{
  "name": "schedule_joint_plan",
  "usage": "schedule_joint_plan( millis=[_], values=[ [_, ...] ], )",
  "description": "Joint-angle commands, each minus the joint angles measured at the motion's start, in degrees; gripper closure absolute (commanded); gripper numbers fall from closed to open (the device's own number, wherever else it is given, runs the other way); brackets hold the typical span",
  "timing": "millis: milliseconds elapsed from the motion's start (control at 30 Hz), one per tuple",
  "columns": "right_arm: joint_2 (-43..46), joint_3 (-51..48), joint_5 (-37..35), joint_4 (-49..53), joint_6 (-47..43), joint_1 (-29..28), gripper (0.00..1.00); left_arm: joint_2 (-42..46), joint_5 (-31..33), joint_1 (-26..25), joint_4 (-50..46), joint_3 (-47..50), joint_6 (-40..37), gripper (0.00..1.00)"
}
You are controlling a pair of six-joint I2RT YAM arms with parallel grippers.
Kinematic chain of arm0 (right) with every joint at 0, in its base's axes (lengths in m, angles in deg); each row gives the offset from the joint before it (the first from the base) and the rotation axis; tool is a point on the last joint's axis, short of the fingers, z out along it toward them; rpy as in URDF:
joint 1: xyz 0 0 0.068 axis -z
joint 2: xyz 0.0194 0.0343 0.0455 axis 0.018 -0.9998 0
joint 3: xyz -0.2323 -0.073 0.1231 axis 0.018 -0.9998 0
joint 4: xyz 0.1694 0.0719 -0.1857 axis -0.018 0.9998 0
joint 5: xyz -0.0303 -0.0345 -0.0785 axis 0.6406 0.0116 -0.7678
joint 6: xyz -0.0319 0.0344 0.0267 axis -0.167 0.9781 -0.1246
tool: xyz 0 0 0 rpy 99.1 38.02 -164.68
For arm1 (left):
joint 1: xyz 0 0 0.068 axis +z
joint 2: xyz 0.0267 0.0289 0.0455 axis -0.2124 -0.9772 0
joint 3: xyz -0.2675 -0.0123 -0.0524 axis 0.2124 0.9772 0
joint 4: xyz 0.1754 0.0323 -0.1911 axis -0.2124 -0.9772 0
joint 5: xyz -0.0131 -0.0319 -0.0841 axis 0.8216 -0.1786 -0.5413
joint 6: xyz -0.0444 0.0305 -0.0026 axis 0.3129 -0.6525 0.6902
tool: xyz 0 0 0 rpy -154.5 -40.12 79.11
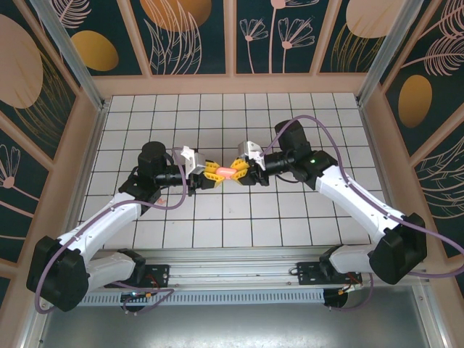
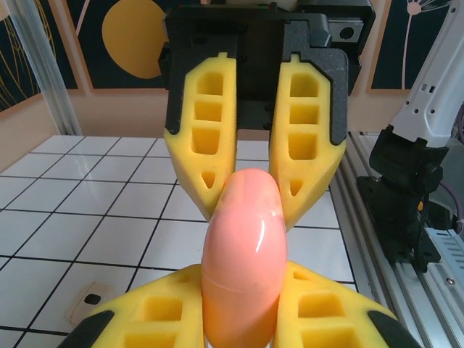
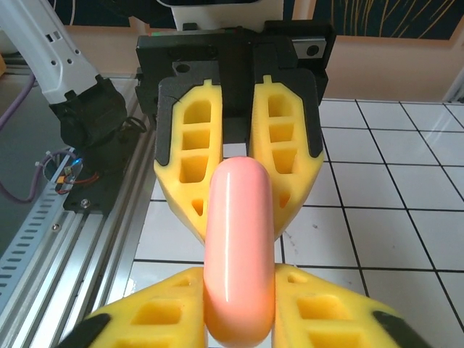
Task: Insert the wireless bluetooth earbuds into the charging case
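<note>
**Pink case held between two grippers**

The case (image 1: pixel 226 172) hung over the middle of the tiled desk (image 1: pixel 290 116), clear of its surface, caught at both ends. The left gripper (image 1: pixel 211 172) was closed on its left end and the right gripper (image 1: pixel 241 170) was closed on its right end, the yellow fingers (image 2: pixel 206 138) of each pressing its flat sides. From above, the long axis of the case ran left to right, straight from one gripper to the other and about level with the desk. In the left wrist view the case pointed away from the camera into the facing gripper, narrow edge up, with a thin seam across it near the camera and the lid shut. The right wrist view showed the same glossy salmon-pink shell, smooth and rounded along its upper edge.
</note>
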Motion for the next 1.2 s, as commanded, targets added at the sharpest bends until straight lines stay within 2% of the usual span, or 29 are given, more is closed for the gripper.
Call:
schedule_joint_plan(
  millis=[0,67,200,367,767,933,1167],
  values=[
    [-0.29,2.98,1.15,1.89,-3.57,-0.48,0.83,0.58,-1.35,-0.6,1.02,-0.4,-0.42,0.75],
    [-0.45,4.57,0.18,5.56,-6.56,-0.37,0.84,0.54,-1.31,-0.59,-1.32,-0.76,-2.4,0.68],
    [-0.89,8.06,-2.53,12.16,-11.81,-0.35,0.84,0.45,-1.47,-0.63,-6.33,-1.69,-6.54,0.6],
    [-1.66,10.61,-2.77,16.4,-14.69,-0.34,0.84,0.29,-2.43,-0.66,-6.71,-1.85,-7.28,0.56],
    [-2.89,10.52,-0.48,16.65,-14.26,-0.37,0.83,0.69,-3.31,-0.78,-4.47,-2.28,-5.93,0.54],
    [-2.84,9.65,-0.28,15.21,-13.1,-0.35,0.83,1.07,-3.74,-0.82,-3.82,-2.29,-5.42,0.61],
    [-2.74,8.89,-0.28,14.67,-12.73,-0.55,0.83,1.2,-3.61,-0.91,-2.34,-2.21,-4.28,0.6]
  ],
)
